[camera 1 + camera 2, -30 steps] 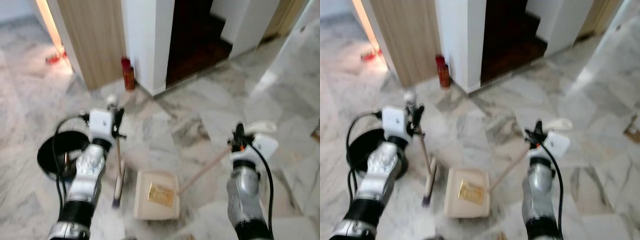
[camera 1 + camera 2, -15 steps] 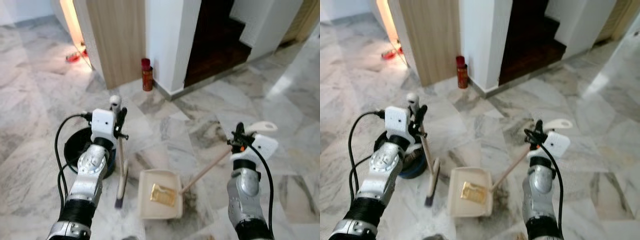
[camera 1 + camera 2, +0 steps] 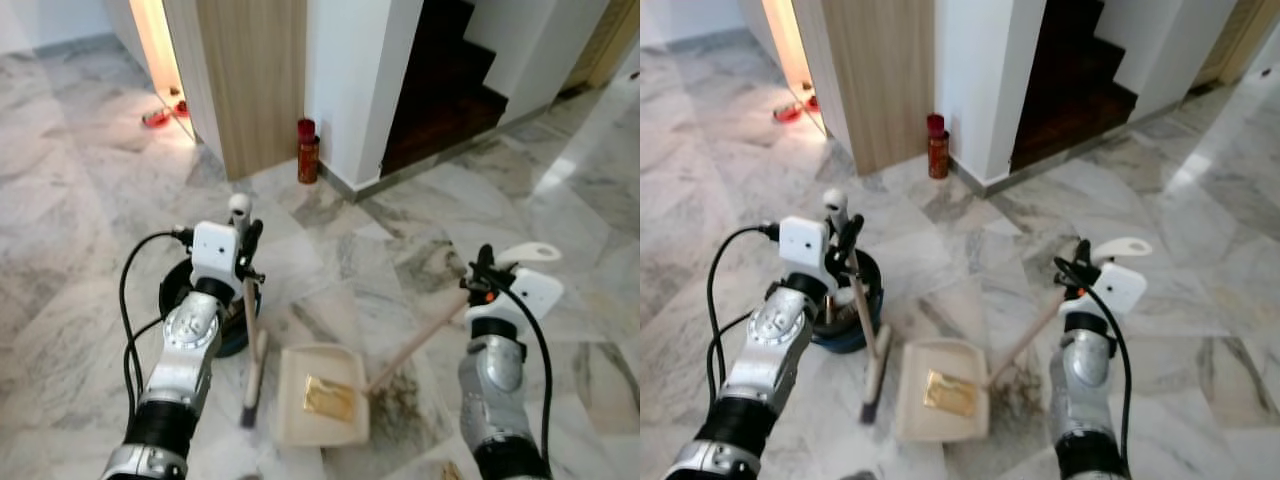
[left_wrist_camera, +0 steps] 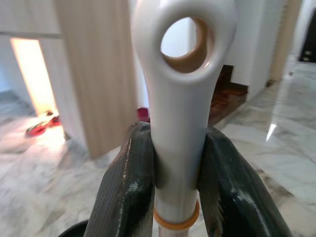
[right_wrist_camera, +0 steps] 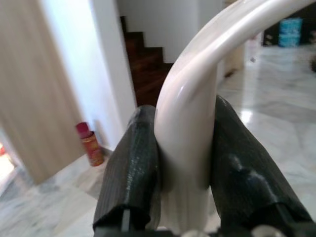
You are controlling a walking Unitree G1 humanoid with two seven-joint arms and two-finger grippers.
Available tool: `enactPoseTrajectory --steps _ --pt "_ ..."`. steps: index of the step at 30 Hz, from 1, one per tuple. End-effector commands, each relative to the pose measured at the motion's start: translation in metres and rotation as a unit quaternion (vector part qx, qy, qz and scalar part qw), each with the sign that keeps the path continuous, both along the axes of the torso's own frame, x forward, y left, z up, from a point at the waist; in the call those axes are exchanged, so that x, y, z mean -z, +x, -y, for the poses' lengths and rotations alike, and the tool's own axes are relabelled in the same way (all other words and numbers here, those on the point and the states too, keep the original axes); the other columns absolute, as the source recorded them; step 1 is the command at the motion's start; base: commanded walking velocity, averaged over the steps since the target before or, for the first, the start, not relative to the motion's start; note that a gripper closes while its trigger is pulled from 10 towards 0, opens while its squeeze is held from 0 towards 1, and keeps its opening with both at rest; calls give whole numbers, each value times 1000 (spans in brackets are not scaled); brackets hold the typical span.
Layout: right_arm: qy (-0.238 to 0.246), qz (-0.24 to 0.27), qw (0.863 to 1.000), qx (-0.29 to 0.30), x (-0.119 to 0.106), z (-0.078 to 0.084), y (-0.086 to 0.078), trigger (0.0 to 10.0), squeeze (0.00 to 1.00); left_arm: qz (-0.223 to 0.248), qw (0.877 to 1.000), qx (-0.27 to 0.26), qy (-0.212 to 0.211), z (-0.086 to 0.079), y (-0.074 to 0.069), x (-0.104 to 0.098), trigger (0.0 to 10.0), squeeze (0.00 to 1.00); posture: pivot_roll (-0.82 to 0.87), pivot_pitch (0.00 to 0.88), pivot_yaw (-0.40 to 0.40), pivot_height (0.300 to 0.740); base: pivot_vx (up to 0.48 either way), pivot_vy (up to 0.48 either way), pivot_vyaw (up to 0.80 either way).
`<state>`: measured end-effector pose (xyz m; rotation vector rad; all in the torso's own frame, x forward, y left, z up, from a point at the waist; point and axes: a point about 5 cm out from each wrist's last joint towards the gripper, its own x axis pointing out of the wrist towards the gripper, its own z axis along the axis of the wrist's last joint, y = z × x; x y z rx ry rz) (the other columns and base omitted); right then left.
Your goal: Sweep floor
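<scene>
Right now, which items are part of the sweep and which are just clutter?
In use:
- cream-handled broom, clamped in left pincer
- cream plastic dustpan, handle in right pincer
- yellow scrap in the pan
- black-and-blue round bin

Lying about:
- red spray can by the wall
- red slippers

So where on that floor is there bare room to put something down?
Bare marble lies ahead, between the dustpan and the red can by the wall, and far right toward the stairs. It is crowded low down: broom, dustpan and dark bucket sit close together between the arms.
</scene>
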<state>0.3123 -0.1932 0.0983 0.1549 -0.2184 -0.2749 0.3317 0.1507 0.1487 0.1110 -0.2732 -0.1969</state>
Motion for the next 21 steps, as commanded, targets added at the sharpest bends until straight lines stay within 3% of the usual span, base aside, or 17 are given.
enactPoseTrajectory --steps 1,21 --pt "13 23 1000 7 -8 2 2 10000 0 33 999 5 7 3 1 -16 10000 0 202 73 -58 740 0 311 0" --pt "14 20 1000 8 -7 3 3 10000 0 10 999 37 5 12 -2 -9 10000 0 209 89 -62 740 0 304 0"
